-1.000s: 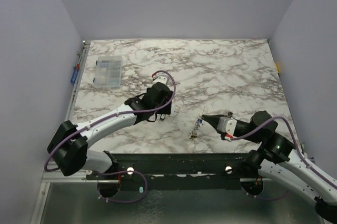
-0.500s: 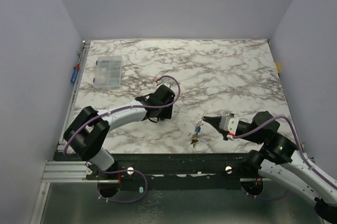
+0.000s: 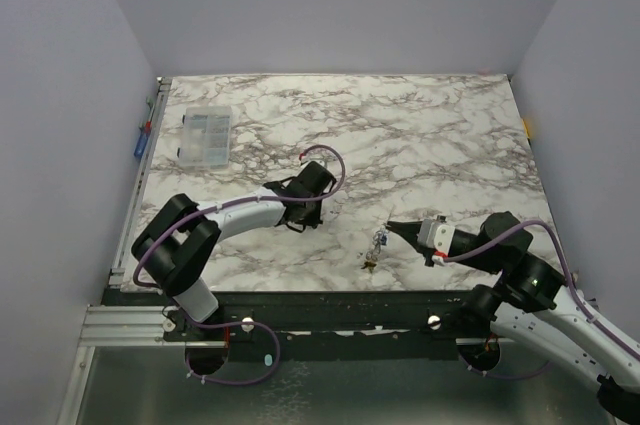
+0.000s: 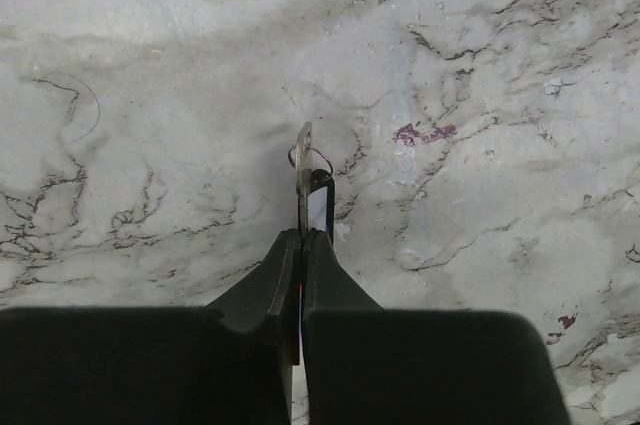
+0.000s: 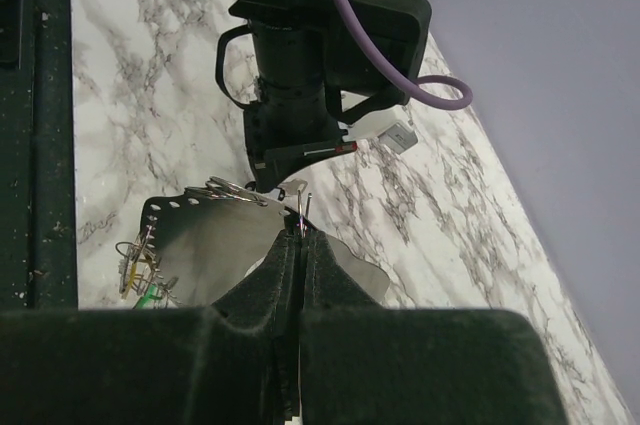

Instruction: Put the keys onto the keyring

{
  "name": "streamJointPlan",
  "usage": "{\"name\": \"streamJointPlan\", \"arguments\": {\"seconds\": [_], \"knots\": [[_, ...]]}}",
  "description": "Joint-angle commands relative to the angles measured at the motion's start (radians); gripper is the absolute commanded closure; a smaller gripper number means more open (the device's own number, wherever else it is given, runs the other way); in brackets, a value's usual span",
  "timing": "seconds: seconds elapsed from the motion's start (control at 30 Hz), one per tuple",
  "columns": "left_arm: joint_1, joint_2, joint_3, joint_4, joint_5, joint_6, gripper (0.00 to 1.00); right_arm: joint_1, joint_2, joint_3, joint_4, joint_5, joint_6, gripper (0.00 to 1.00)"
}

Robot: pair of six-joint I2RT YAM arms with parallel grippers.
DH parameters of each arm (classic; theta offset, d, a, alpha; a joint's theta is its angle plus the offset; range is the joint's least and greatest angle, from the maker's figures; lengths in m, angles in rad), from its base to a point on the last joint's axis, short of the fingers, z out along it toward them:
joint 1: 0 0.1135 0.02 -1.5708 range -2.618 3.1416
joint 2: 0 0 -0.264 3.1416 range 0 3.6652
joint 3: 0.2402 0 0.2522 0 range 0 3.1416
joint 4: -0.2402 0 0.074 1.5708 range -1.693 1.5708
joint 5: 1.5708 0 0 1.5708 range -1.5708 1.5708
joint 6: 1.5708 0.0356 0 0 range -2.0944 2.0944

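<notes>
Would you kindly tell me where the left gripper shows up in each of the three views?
Top external: the left gripper sits left of centre, over the marble table.
Left wrist: bottom centre, fingers shut on a key.
Right wrist: upper centre, pointing down.
Shared landmark: the marble table.

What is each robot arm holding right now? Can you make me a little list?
left pincer: shut on one small silver key
right pincer: shut on the keyring
bunch of keys: dangling just below the right pincer, some yellow and green
clear box: far left of the marble table, away from both arms
</notes>
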Motion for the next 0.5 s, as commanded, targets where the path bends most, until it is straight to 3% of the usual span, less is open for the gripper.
{"name": "streamJointPlan", "arguments": {"seconds": [0.0,0.17,0.33,0.4,0.47], "knots": [[-0.012,-0.017,0.027,-0.061,-0.087,0.037,1.00,0.004,-0.017,0.037,-0.007,0.023,0.013,0.99],[-0.057,-0.067,0.086,-0.161,-0.311,0.085,1.00,0.004,-0.022,0.034,-0.005,0.025,0.013,0.99],[-0.127,-0.004,0.129,-0.277,-0.531,0.095,1.00,0.004,-0.022,0.030,0.000,0.020,0.016,0.99],[-0.144,0.035,0.133,-0.303,-0.552,0.078,0.90,0.004,-0.022,0.030,-0.001,0.020,0.016,0.99],[-0.161,0.061,0.133,-0.306,-0.517,0.078,0.63,0.005,-0.024,0.033,-0.006,0.023,0.018,0.99]]}}
